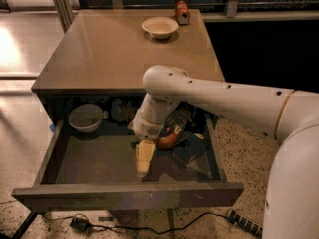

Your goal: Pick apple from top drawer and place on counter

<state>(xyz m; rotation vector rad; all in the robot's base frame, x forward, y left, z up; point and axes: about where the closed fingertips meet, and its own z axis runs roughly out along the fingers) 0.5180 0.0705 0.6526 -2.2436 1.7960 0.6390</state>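
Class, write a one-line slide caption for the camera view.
Robot arm reaches into the open top drawer, its gripper low inside beside the apple; a bowl and can sit on the counter.

The apple [168,140], small, round and red-orange, lies inside the top drawer [124,197] just to the right of the hand [143,163], which hangs down into the drawer's middle; only part of the fruit shows, and whether it touches the hand cannot be told. The top drawer is a wide, shallow, dark grey-green tray standing pulled out, its flat front panel below and in front of the hand. The tabletop [114,49], a glossy tan-brown square, lies level above and behind the hand.
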